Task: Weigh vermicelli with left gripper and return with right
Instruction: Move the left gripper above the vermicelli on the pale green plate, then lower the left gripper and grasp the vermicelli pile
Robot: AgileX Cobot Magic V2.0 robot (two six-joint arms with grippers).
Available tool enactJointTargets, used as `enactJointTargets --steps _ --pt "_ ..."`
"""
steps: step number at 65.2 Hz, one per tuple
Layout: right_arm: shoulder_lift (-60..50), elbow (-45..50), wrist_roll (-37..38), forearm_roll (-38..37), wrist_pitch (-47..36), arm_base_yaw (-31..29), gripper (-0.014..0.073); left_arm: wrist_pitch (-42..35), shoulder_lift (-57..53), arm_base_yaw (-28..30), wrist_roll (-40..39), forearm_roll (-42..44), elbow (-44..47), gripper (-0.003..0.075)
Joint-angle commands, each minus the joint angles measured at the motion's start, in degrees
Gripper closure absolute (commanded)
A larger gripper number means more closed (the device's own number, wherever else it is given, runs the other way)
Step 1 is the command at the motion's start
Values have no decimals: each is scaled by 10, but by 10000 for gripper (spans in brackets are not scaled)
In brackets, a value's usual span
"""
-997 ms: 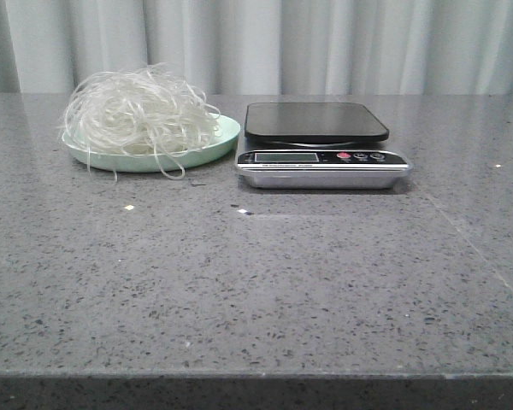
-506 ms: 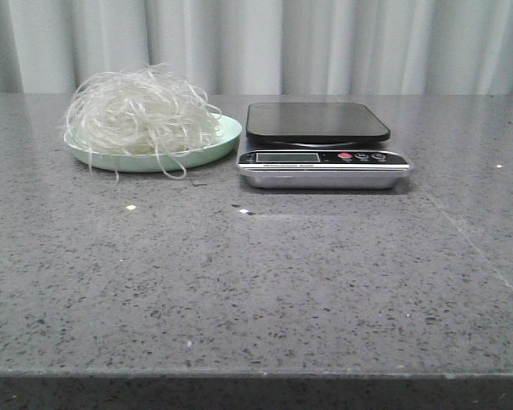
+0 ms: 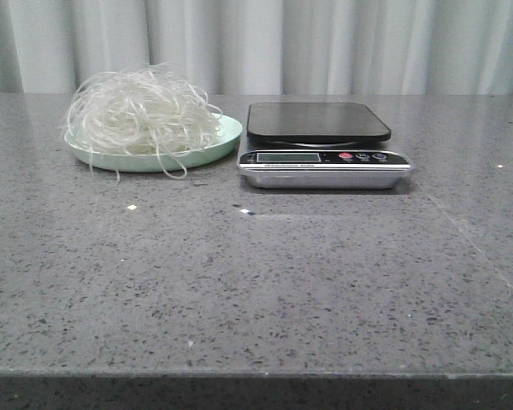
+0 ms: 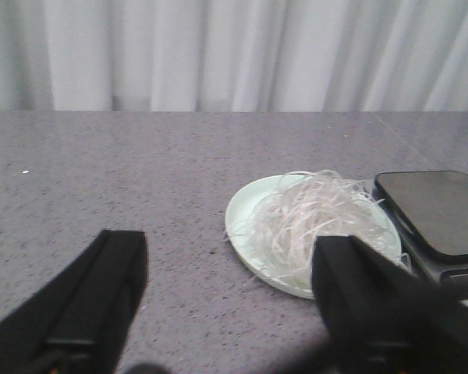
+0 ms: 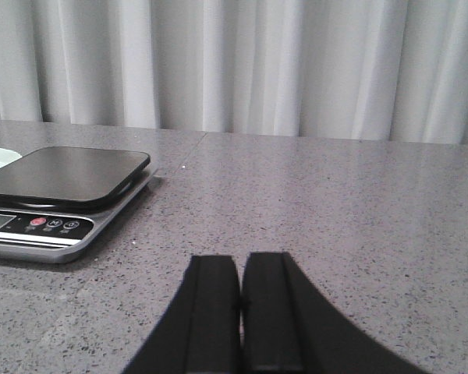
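Observation:
The vermicelli [image 3: 141, 115] is a fluffy white tangle heaped on a pale green plate [image 3: 218, 147] at the back left of the table. It also shows in the left wrist view [image 4: 316, 222], on the plate [image 4: 246, 210]. A kitchen scale [image 3: 321, 145] with a black platform stands right of the plate, its platform bare. My left gripper [image 4: 232, 269] is open and empty, short of the plate, with one finger [image 4: 359, 288] overlapping the plate's near edge in that view. My right gripper [image 5: 241, 269] is shut and empty over bare table, to the right of the scale [image 5: 58, 195]. Neither gripper shows in the front view.
The grey speckled tabletop [image 3: 256, 282] stretches from the plate and scale to the front edge. A pale curtain [image 3: 282, 43] hangs behind the table's back edge.

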Motion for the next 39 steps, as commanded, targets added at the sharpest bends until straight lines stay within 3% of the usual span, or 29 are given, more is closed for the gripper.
enactJointTargets --steps 1,14,39 --pt "-9 -5 -4 0 -49 -2 412 -38 74 -30 2 -3 -69 65" --pt "-9 -5 -4 0 -49 -2 412 29 234 -68 2 -3 -197 64" --pt "-9 -5 -4 0 -49 -2 412 258 520 -90 2 -4 -488 70"
